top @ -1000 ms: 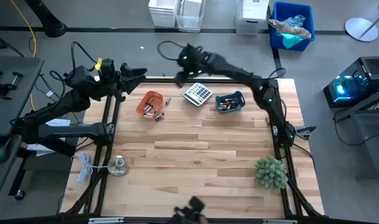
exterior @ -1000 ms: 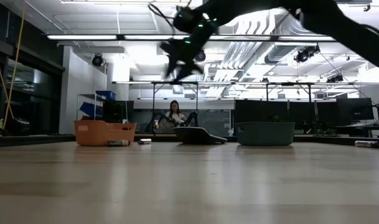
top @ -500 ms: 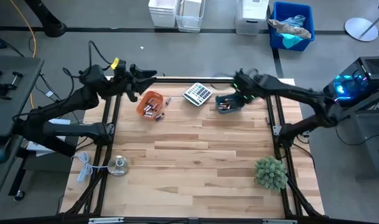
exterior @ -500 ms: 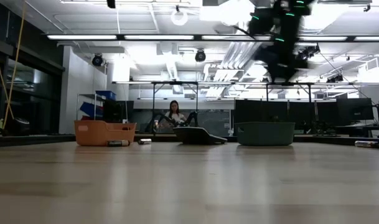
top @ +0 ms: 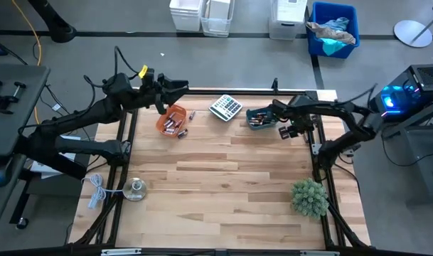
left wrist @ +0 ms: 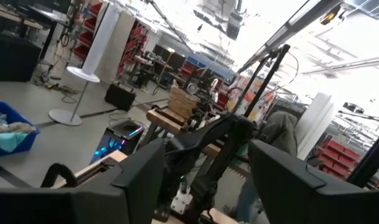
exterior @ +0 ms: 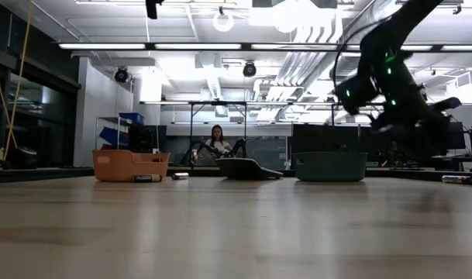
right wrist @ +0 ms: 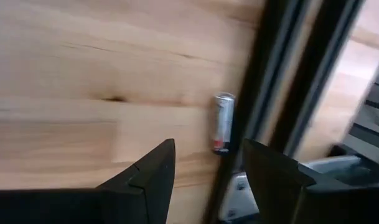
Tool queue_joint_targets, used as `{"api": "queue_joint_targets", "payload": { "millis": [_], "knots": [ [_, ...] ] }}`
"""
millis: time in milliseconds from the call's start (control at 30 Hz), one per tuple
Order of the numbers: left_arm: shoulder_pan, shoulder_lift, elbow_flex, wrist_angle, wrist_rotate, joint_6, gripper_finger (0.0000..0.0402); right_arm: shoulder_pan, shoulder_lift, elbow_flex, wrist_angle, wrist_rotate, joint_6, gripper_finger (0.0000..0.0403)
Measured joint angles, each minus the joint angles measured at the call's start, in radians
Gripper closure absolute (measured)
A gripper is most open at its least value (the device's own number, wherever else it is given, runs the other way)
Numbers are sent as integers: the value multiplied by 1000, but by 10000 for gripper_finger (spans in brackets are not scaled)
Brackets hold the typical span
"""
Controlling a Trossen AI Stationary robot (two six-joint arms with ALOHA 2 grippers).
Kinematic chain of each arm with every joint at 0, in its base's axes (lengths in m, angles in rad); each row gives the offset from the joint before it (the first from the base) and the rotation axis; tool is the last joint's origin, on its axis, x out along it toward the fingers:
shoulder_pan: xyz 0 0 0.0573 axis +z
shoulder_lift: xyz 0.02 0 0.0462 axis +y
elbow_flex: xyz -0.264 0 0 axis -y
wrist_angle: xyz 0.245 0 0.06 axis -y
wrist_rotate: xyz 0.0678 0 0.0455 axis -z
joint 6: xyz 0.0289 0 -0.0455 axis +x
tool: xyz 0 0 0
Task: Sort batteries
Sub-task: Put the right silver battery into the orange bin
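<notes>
The right gripper point(right wrist: 205, 165) is held open and empty above the desk point(top: 223, 178), with a small silver, red-ended battery point(right wrist: 222, 122) just ahead of it, lying against the dark desk-edge rail point(right wrist: 282, 93). That rail leaves little room, so the approach is best made from the open desk side. Farther off, more batteries lie in the teal bin point(top: 262, 117) and the orange bin point(top: 170, 119), over which the open left gripper point(top: 182, 87) hangs.

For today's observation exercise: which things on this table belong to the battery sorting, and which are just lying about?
Belong to the job:
- batteries, plus one loose battery by the frame
- orange bowl
- teal bowl
- left gripper, right gripper

Just lying about:
- calculator
- plant
- round disc object
- white cable
</notes>
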Motion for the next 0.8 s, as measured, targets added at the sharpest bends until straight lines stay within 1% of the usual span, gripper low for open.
{"api": "queue_joint_targets", "payload": {
  "millis": [133, 233, 400, 567, 667, 800],
  "knots": [
    [0, -4, 0, 1, 0, -1, 182, -52, 63, -40, 4, 19, -41, 220],
    [0, -5, 0, 1, 1, -1, 182, -89, 96, -75, 43, 0, -97, 220],
    [0, -5, 0, 1, 0, -1, 182, -107, 112, -102, 144, -32, -215, 220],
    [0, -5, 0, 0, 0, -1, 182, -116, 112, -104, 166, -46, -332, 220],
    [0, -5, 0, 0, -2, 0, 182, -134, 111, -102, 174, -82, -432, 220],
    [0, -5, 0, 0, -2, 0, 182, -172, 111, -101, 180, -153, -476, 220]
  ]
}}
